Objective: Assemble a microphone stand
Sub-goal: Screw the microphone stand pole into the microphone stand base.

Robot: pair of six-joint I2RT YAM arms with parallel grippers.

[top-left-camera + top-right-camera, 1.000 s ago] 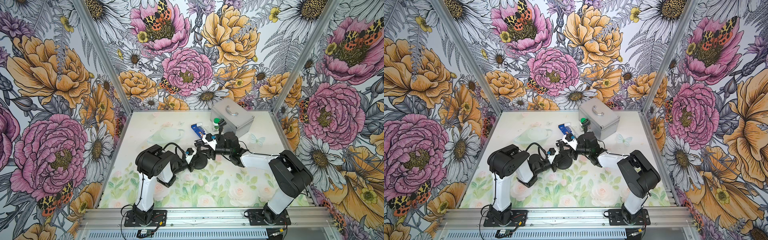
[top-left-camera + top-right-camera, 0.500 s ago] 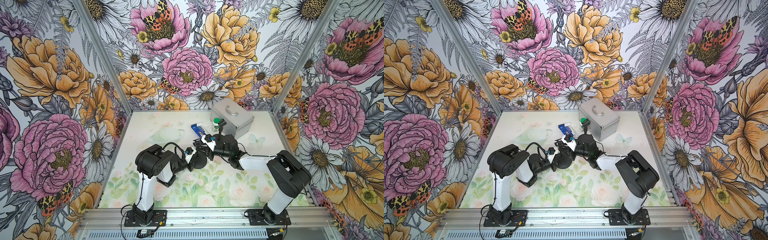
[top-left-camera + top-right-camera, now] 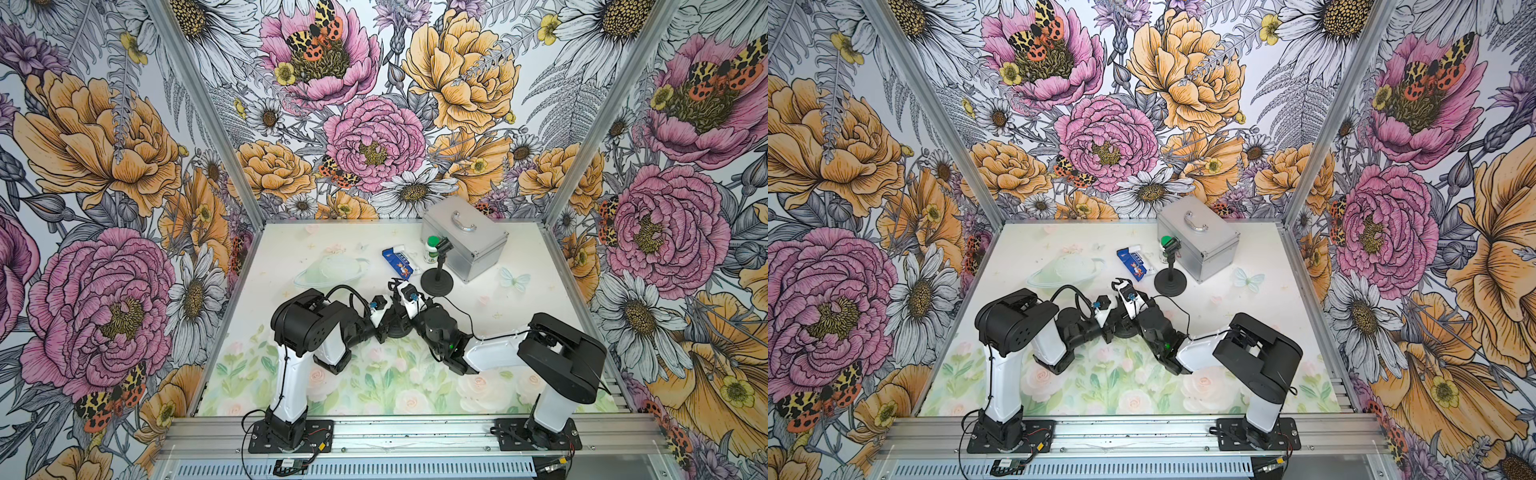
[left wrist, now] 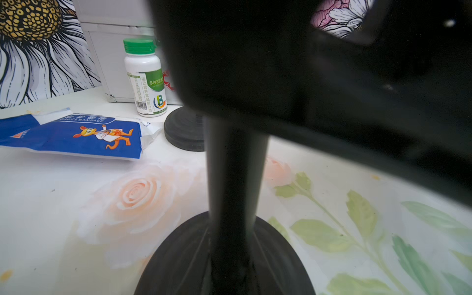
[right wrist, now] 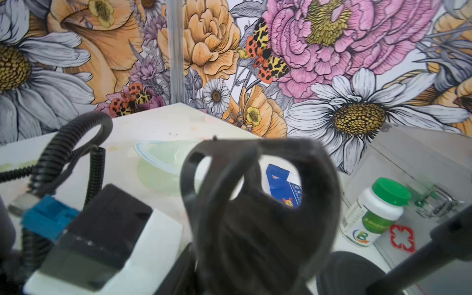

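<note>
Nearly done, I judge: the pole [image 4: 235, 178] stands in its base [image 4: 178, 268] on the bench [image 3: 519, 316], the left gripper's [image 3: 388, 323] jaws closed, seemingly on it, the clip [image 5: 255, 217] at its top by the right gripper [image 3: 1123, 291], whose jaws' width I cannot tell; seating the clip remains.

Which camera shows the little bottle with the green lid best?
The left wrist view: the bottle is close and sharp, label readable. The right wrist view shows it blurred; in both top views it is tiny.

near the worktop's [image 3: 540, 266] far edge: a silver case [image 3: 465, 237], a green-capped bottle [image 3: 432, 249] just beside it, a blue bandage packet [image 3: 397, 262], a printed ringed planet.
</note>
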